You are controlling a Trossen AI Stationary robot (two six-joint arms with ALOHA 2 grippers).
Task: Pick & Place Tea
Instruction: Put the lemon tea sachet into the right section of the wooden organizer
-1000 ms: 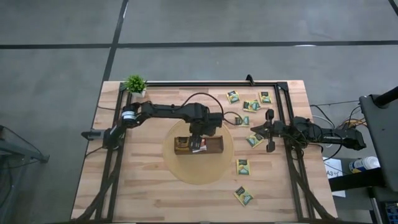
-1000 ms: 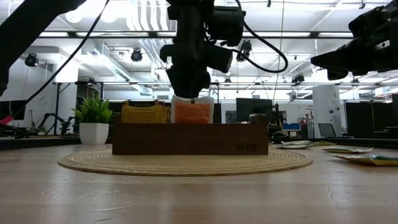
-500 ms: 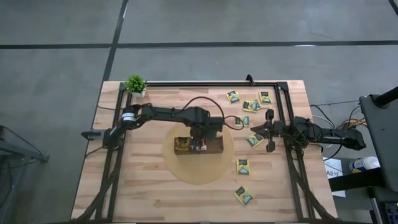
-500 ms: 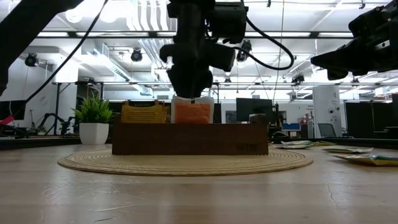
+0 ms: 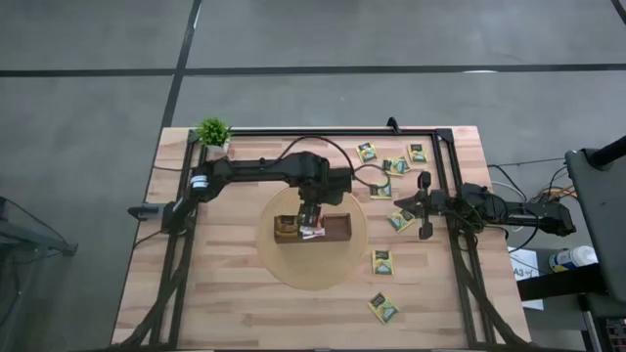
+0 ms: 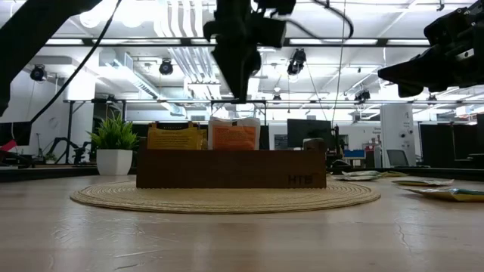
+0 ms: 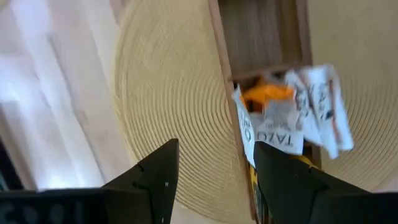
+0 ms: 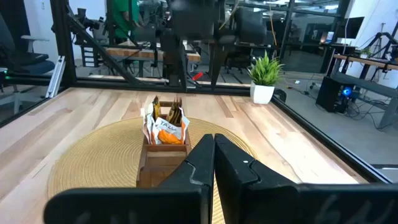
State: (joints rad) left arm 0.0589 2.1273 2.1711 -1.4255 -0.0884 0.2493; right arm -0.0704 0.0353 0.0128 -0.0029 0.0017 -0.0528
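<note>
Tea sachets — small flat paper squares — are sitting in 2 places. Several white-and-orange sachets [image 6: 235, 135] and several yellow-orange sachets [image 6: 175, 137] are standing upright in the long brown wooden tray [image 6: 231, 169], at the end nearer the small green potted plant [image 5: 212, 132]; the tray's other end is showing bare wood. The tray is resting on a round woven straw mat [image 5: 312, 242] in the middle of the pale wooden table [image 5: 245, 303]. Loose dark green and yellow sachets [image 5: 395, 165] are lying flat on the table beyond the mat on the right arm's side, with 2 more, one [image 5: 382, 262] just off the mat's rim and another [image 5: 383, 308] farther toward the table's edge.

Above the tray, the left gripper [image 5: 311, 217] is hanging with its fingers [image 7: 158, 180] parted and nothing between them — directly over the white-and-orange sachets. The right gripper [image 5: 399, 204] is waiting over the table beside the loose sachets, well apart from the tray, its fingers pressed together.
</note>
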